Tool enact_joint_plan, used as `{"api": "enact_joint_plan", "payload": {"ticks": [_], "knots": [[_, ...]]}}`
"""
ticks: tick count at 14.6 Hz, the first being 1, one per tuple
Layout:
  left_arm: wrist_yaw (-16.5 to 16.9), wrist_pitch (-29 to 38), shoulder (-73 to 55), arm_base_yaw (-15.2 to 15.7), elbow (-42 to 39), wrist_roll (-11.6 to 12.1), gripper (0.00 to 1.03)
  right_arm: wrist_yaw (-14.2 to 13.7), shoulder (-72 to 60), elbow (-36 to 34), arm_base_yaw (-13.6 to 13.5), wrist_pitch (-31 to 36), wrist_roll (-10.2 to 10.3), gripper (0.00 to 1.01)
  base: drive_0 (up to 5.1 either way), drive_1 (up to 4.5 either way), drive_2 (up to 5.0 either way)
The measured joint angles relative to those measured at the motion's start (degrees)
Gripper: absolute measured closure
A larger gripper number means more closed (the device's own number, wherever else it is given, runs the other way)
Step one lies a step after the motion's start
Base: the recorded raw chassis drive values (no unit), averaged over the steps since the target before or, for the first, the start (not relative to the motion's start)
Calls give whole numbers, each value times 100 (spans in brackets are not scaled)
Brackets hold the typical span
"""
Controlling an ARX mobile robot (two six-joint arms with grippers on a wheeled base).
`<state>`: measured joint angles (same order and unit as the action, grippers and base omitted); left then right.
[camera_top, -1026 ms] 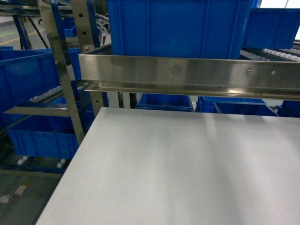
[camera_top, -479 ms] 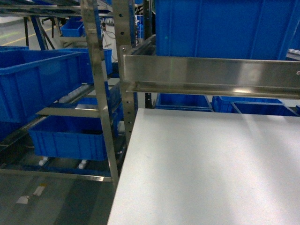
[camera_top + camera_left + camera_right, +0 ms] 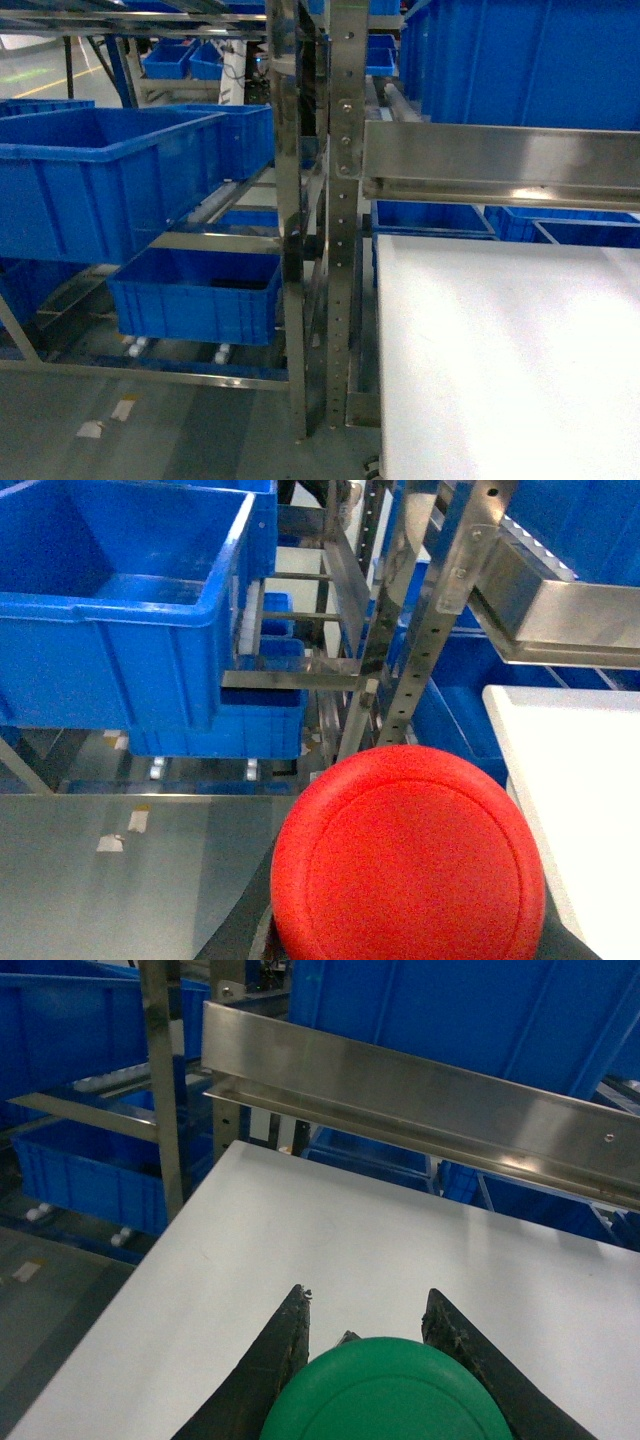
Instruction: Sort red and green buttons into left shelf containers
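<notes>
Crates of deep blue plastic sit on the steel shelving at the left, beside the white table. The left gripper carries a red button, though I cannot tell its grip. Over the table, the right gripper pinches a green button.

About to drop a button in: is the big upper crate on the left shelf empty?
Seems empty: the left wrist view shows the crate's bare blue floor, though its near corner is hidden behind the wall.
</notes>
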<state>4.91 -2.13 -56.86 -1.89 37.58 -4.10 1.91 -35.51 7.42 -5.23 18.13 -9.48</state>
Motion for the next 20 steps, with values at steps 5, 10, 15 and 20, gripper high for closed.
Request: {"api": "enact_joint_plan", "payload": {"ticks": [5, 10, 15, 20], "knots": [[7, -13, -2, -7, 0, 0, 79, 0, -2, 0, 0, -17, 0, 71, -487, 245, 245], [0, 0, 0, -2, 0, 0, 79, 0, 0, 0, 0, -13, 0, 71, -488, 244, 244], [0, 0, 0, 4, 0, 0, 79, 0, 0, 0, 0, -13, 0, 71, -491, 241, 241], [0, -2, 0, 0, 0, 0, 79, 0, 0, 0, 0, -13, 0, 71, -494, 238, 238]]}}
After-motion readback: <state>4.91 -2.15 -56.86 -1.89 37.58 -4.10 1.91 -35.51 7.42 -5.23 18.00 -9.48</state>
